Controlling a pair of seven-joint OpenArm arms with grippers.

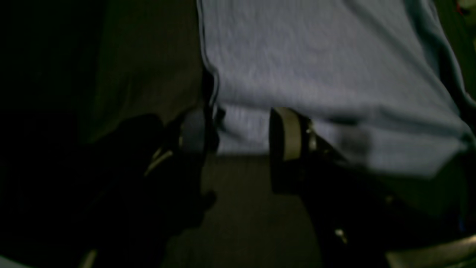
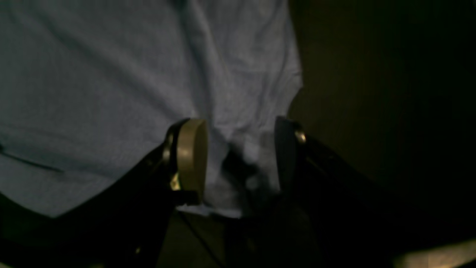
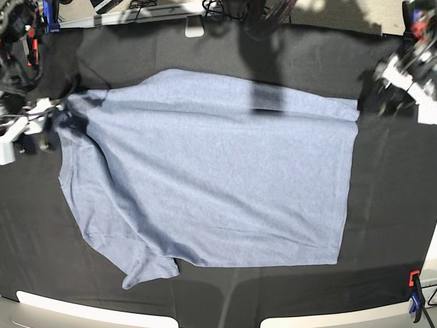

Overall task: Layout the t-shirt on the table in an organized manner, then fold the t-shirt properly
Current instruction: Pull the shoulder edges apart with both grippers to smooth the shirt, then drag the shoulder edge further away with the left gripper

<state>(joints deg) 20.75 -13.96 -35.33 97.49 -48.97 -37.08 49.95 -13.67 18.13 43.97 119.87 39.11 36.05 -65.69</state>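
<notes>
The t-shirt (image 3: pixel 212 178) lies spread out flat on the table (image 3: pixel 382 205), plain blue-grey side up, hem toward the right and one sleeve at the lower left. My left gripper (image 1: pixel 240 134) is open at the shirt's far right hem corner (image 3: pixel 355 109), with the cloth edge (image 1: pixel 245 130) lying loose well below its pads. At the shirt's far left shoulder sits my right gripper (image 2: pixel 238 156), also open, with rumpled cloth (image 2: pixel 241 111) well below its fingers. In the base view the left gripper (image 3: pixel 374 96) is at the upper right and the right gripper (image 3: pixel 58 117) at the left edge.
An orange and blue clamp (image 3: pixel 414 294) grips the table's front right edge. Cables and gear (image 3: pixel 225 10) crowd the back edge, with a white object (image 3: pixel 194 29) there. Black cloth (image 3: pixel 389 225) shows right of the shirt and along the front.
</notes>
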